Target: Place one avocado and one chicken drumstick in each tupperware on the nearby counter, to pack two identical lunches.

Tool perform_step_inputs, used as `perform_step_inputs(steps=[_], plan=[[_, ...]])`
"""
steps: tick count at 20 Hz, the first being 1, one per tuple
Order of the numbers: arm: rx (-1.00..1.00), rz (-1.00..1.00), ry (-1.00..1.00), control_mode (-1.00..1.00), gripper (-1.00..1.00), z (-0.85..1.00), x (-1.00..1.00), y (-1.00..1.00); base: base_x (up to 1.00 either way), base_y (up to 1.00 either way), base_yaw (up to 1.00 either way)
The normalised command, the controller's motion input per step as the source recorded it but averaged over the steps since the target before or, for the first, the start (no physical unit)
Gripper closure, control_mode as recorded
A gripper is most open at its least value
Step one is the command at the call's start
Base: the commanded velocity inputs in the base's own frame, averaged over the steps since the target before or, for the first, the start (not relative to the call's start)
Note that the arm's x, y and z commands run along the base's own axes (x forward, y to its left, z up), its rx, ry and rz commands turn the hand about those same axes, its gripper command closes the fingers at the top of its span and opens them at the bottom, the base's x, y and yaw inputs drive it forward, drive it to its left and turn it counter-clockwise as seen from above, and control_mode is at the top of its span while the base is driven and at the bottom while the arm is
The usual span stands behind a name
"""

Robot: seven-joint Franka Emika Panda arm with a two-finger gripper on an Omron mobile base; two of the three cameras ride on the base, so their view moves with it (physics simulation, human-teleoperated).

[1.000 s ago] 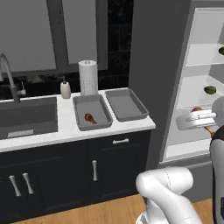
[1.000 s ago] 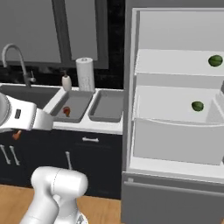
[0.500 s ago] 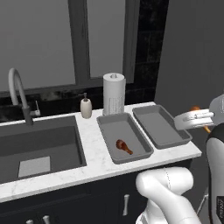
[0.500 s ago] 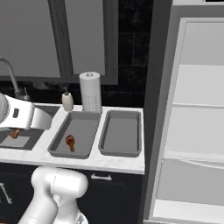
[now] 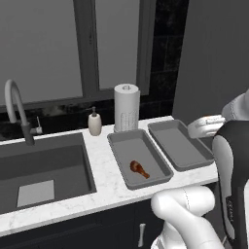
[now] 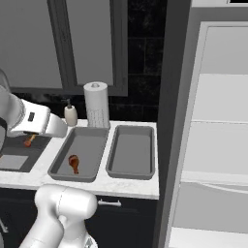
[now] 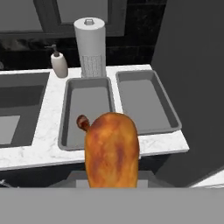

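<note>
White marbled surface (image 5: 104,182) is seen under a dark window, with dark cabinet fronts below. A sink (image 5: 44,168) is sunk in at its left end, with a curved faucet (image 5: 17,109) behind it. A soap dispenser (image 5: 95,122) and a paper towel roll (image 5: 126,108) stand at the back edge, just beside each other.

2 grey trays lie side by side on the surface, in front of the roll. In the left tray (image 5: 138,158) 1 drumstick (image 5: 139,169) is lying near the front end. The right tray (image 5: 179,144) is seen bare inside; it sits at the surface's right end, next to a tall grey fridge wall (image 6: 169,121). Pale fridge shelves (image 6: 220,126) are seen in the right base view.

The gripper (image 7: 111,186) is held above and in front of the surface, well apart from both trays. In the hand view the jaws are hidden behind a second drumstick (image 7: 112,151); they are closed nearly all the way and clamped on it. This held drumstick is seen large and close, its bone end (image 7: 82,122) pointing toward the left tray. In the right base view it is seen as a small orange piece (image 6: 30,140) under the white forearm, over the sink side. In the left base view an orange edge (image 5: 213,118) shows at the hand, right of the right tray.
</note>
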Motion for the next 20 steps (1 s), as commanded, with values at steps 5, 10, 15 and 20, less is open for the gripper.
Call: perform_step_inputs(steps=[5, 10, 15, 20], plan=[[-0.19, -0.03, 0.0, -1.0, 1.0, -0.82, 0.73, -0.29, 0.0, 0.0, 0.0], [-0.13, -0.01, 0.01, -1.0, 1.0, -0.77, 0.88, -0.34, 0.0, 0.0, 0.0], [-0.01, 0.0, 0.03, -1.0, 1.0, -0.35, 0.89, -0.29, 0.0, 0.0, 0.0], [-0.09, 0.0, 0.07, -1.0, 1.0, -0.19, 0.67, -0.01, 0.0, 0.0, 0.0]])
